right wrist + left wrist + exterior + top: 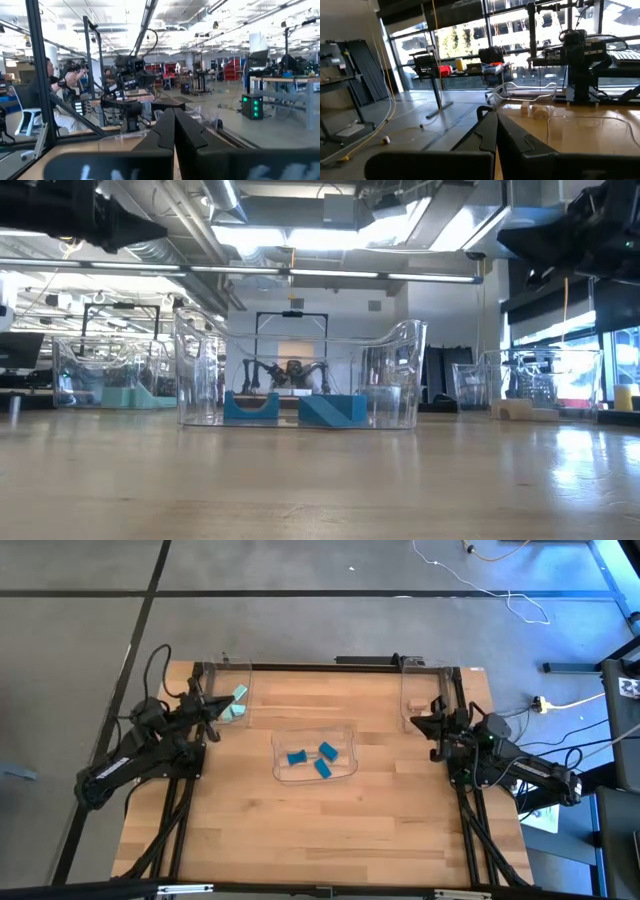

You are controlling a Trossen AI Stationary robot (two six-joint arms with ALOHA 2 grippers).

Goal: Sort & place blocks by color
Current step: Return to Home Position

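Three blue blocks [322, 768] lie in the clear middle tray [345, 730] on the counter [300, 830]. The mint blocks [238, 700] sit in the far-left tray [225, 665], and the tan blocks [415, 708] in the far-right tray [405, 670]. The left gripper [214, 721] hangs at the counter's left edge just beside the mint tray, with its fingers [487, 131] pressed together and holding nothing. The right gripper [416, 723] hangs at the right edge, likewise closed and empty.
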